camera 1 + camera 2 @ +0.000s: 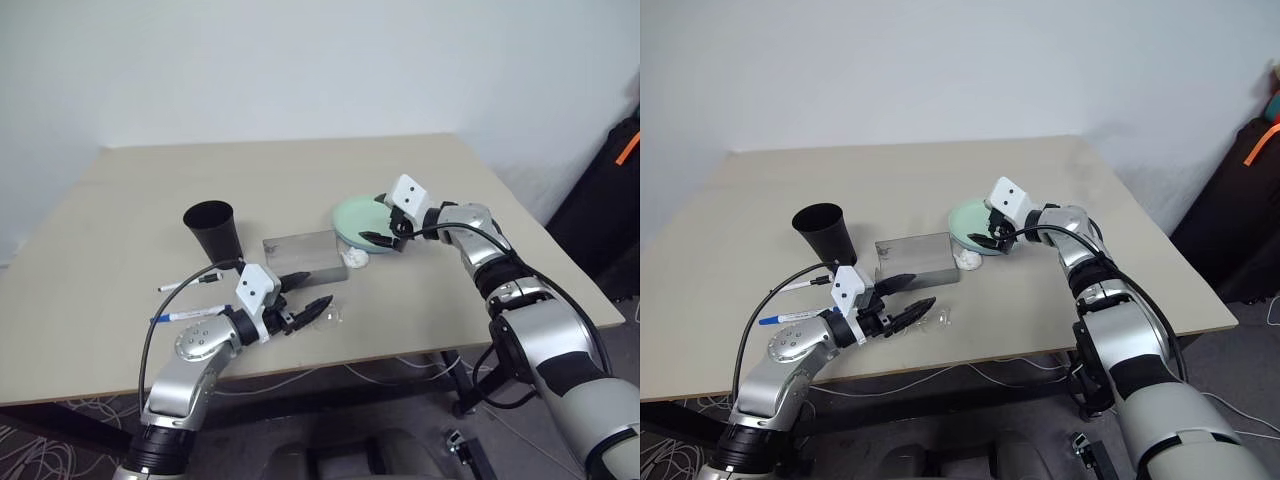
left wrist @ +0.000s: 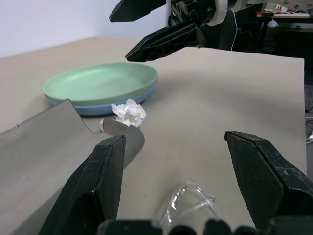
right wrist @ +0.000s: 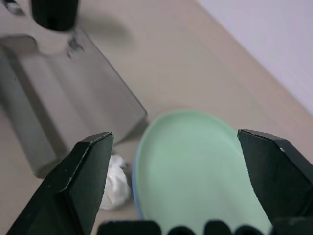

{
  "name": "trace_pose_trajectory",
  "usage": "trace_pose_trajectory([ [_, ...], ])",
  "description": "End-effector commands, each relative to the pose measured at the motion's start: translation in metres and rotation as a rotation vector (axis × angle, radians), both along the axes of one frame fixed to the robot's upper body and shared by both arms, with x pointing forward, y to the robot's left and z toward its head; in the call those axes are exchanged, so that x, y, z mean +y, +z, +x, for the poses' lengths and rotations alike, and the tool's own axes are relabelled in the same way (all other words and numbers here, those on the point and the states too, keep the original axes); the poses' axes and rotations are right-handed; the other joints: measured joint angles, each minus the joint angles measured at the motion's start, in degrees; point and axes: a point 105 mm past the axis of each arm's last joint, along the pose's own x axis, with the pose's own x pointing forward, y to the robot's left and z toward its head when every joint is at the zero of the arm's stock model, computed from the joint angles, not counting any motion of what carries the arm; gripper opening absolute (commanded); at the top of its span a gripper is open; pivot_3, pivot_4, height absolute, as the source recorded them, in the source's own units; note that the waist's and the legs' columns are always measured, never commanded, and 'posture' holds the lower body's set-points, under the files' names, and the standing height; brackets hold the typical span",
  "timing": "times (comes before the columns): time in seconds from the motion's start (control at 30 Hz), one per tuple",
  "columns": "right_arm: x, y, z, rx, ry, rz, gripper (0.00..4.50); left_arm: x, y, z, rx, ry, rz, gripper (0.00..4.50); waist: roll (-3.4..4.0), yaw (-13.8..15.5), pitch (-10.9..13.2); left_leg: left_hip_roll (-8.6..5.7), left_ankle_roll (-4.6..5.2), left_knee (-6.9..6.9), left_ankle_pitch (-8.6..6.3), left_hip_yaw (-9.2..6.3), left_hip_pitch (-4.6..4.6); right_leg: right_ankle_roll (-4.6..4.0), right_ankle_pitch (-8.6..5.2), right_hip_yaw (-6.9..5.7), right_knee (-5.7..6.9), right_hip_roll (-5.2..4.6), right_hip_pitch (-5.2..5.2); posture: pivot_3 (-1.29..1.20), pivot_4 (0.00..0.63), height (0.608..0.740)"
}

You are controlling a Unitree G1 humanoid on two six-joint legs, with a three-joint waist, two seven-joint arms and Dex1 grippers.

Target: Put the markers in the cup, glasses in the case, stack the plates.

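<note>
Right gripper spread wide, fingers apart and empty, poised above the near rim of the mint green plate, gripping nothing. Mint plate stacked on the light blue plate, blue rim peeking out beneath, seen plainly from the left wrist. Stack lying at about 2 o'clock from the table's middle.

Left gripper also parted, both black fingers open with nothing between them, held low over the table near its front edge. Glasses lying flat on the tabletop just beyond those fingertips, at roughly 6 o'clock from the table centre, clear frame loose and ungrasped; whether fingertip touches frame cannot be told.

Grey case resting just at 12 o'clock of the left gripper, between cup and plates, near the centre. Small white paper wad at the case's 3 o'clock end, close beside the plates' near rim.

Black cup upright at 9 o'clock of the case, just beside it.

Two markers out on the table at about 8 o'clock: black-ended marker nearer the cup's base, blue-ended marker closer to the front edge, partly crossed by the left arm's cable.
</note>
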Motion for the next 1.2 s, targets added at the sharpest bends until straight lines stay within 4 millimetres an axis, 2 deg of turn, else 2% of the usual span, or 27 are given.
trace_pose_trajectory([
  [0.03,0.000,-0.002,-0.010,0.035,0.042,0.040,4.47,0.001,0.014,0.004,-0.060,-0.005,-0.003,3.42,0.01,0.0,0.0,0.00,0.00,0.00,0.00,-0.01,0.01,0.01,0.00,0.00,0.00,0.00,0.01,0.00,0.000,0.740],
  [0.2,0.001,-0.032,-0.018,0.161,-0.031,0.049,4.47,0.004,0.016,0.006,-0.062,-0.009,-0.003,3.42,0.05,0.0,0.0,0.00,0.00,0.07,0.00,0.02,-0.01,0.00,0.01,0.01,0.07,0.00,-0.02,0.00,0.000,0.740],
  [0.37,0.005,-0.037,-0.010,0.286,-0.185,0.137,4.47,0.008,0.017,0.006,-0.063,-0.006,0.005,3.42,0.08,-0.1,0.0,0.02,0.00,0.15,0.00,0.02,0.03,-0.04,0.02,0.03,0.22,0.04,-0.06,0.00,0.000,0.740],
  [0.7,0.013,-0.038,-0.009,0.450,-0.291,0.273,4.47,0.010,0.017,0.004,-0.063,0.001,0.014,3.42,0.10,0.0,0.0,0.00,-0.01,0.16,0.00,0.01,-0.01,-0.03,0.01,0.00,0.16,0.02,-0.04,0.00,0.000,0.740],
  [0.87,0.016,-0.037,-0.011,0.438,-0.285,0.275,4.47,0.011,0.016,0.003,-0.064,0.005,0.018,3.42,0.11,-0.1,0.0,0.01,-0.01,0.15,0.00,0.00,-0.01,-0.03,0.01,-0.01,0.16,0.04,-0.06,0.00,0.000,0.740],
  [0.97,0.016,-0.029,-0.014,0.388,-0.260,0.306,4.47,0.012,0.017,0.003,-0.064,0.009,0.020,3.42,0.11,-0.1,0.0,0.01,-0.01,0.14,0.00,0.00,-0.02,-0.03,0.01,-0.01,0.15,0.04,-0.07,0.00,0.000,0.740],
  [1.07,0.016,-0.017,-0.025,0.346,-0.192,0.345,4.47,0.012,0.016,0.002,-0.064,0.011,0.019,3.42,0.12,0.0,0.0,0.01,-0.01,0.13,0.00,-0.01,-0.05,-0.02,0.01,-0.02,0.13,0.03,-0.08,0.00,0.000,0.740],
  [1.2,0.013,-0.013,-0.044,0.374,-0.132,0.369,4.47,0.012,0.016,0.001,-0.062,0.013,0.020,3.42,0.12,0.1,0.0,0.01,-0.01,0.14,0.00,-0.01,-0.07,-0.01,0.01,-0.03,0.11,0.01,-0.08,0.00,0.000,0.740],
])
